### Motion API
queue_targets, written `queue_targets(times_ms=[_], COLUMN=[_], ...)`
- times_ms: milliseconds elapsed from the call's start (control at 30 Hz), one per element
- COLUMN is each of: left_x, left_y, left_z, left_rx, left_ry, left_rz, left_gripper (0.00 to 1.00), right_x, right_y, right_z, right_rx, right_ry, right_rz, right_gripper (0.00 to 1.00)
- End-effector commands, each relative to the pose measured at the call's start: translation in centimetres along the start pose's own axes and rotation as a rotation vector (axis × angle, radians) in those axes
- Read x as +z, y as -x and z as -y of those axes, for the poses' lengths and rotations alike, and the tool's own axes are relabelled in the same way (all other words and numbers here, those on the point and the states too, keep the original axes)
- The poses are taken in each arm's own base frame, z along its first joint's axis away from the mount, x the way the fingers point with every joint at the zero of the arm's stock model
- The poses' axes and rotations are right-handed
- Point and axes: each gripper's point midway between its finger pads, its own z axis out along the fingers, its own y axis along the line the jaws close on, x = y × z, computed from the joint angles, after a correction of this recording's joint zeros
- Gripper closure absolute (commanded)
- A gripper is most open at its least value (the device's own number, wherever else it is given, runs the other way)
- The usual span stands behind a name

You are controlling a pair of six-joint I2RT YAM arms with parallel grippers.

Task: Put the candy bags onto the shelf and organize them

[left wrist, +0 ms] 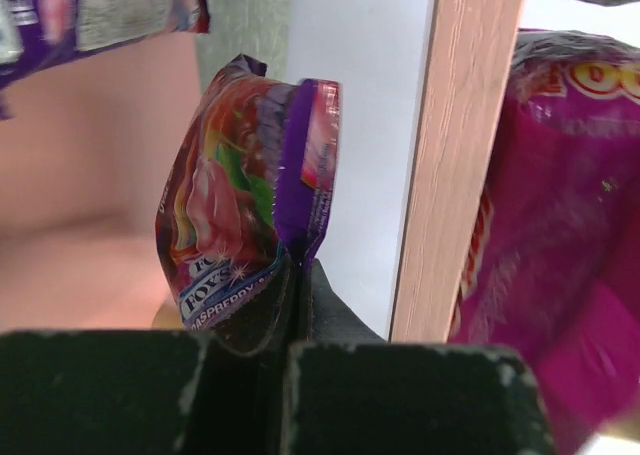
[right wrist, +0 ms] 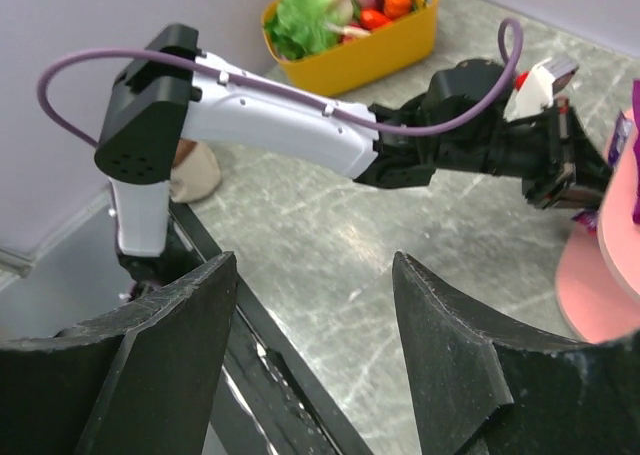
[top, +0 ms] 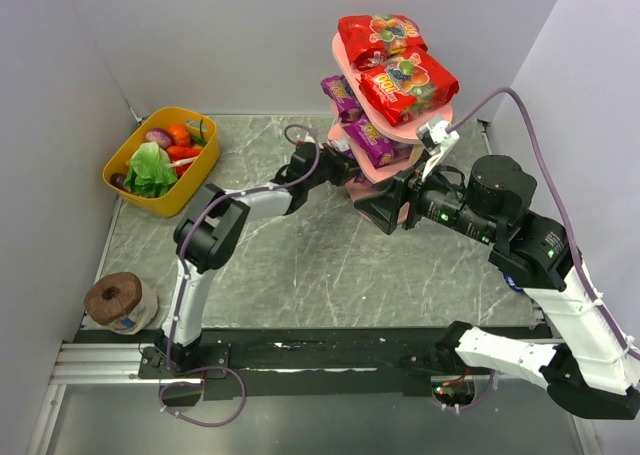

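Left jaws: we see them clamped on the bottom edge of a small purple bag, which stands upright just beside a post of the shelf.
Right jaws: spread wide and holding nothing, high over the surface beside the shelf's tiers.
Top tier: two red bags.
Middle tier: we count two more purple bags.

Left end effector pinched on small candy bag, bag upright, purple seam facing camera, pale tan upright just right of it, magenta bag beyond, purple bag top left, pink board behind.
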Motion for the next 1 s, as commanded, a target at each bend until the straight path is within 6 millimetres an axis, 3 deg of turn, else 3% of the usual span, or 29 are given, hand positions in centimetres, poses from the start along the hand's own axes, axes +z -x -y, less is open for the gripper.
queue_targets(times_ms=[0,333,533,967], left_x=[1.8,1.5,1.5,1.9], left_y=[-0.7,-4.2,-5.0,-5.1], left_z=[0.6,-6.2,-8.6,-11.0], left_rx=[-0.040,-0.278,-0.375,-0.451], left_ry=[-0.022,0.131,0.173,0.231], left_rz=[0.046,0.059,0.050,0.060], left_gripper=[0.99,0.99,0.97,0.87], right_x=[-1.3,-1.2,-1.0,-1.0], right_y=[1.4,0.9,0.7,0.3], right_z=[0.2,0.5,0.5,1.1], right_rx=[-0.040,-0.038,-0.037,-0.046], right_ry=[-0.029,-0.038,-0.038,-0.063], right_rz=[0.033,0.018,0.011,0.004], right_gripper=[0.30,0.29,0.28,0.27])
